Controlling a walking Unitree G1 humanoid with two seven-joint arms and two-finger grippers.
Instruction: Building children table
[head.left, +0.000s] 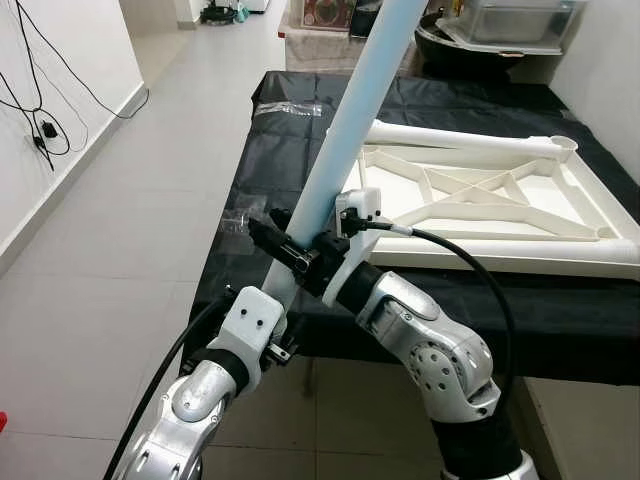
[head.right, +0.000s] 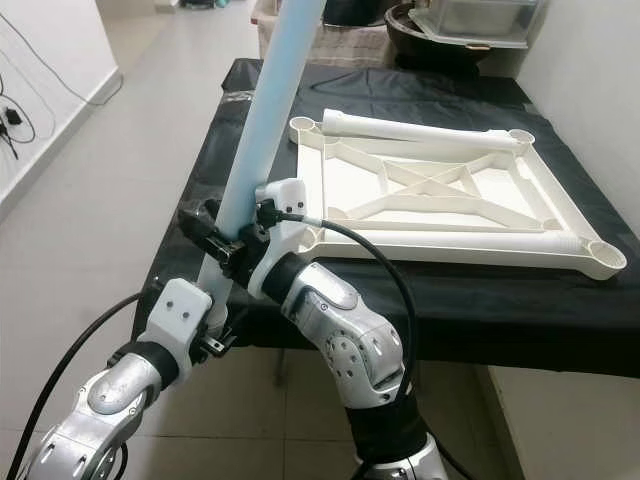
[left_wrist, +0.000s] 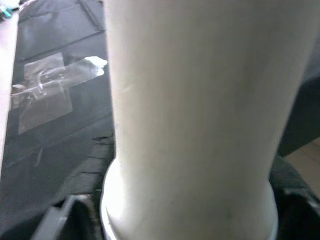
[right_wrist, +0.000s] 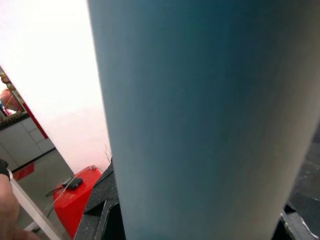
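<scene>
Both grippers, left gripper (head.left: 275, 335) below right gripper (head.left: 300, 250), clamp the pale-blue table leg (head.left: 350, 125), steadying it for the upturned tabletop (head.left: 480, 200) beyond.

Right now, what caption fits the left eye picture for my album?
Both pincers, left and right, hold a pale blue table leg beside the upside-down white tabletop.

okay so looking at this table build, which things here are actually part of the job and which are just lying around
Part of the job:
- light blue table leg, held by both grippers: left gripper, right gripper
- white tabletop frame, lying underside up on the black-covered table
- white leg lying along the frame's far edge

Lying about:
- clear tape on the black table cover
- cables at the wall
- clear storage bin
</scene>
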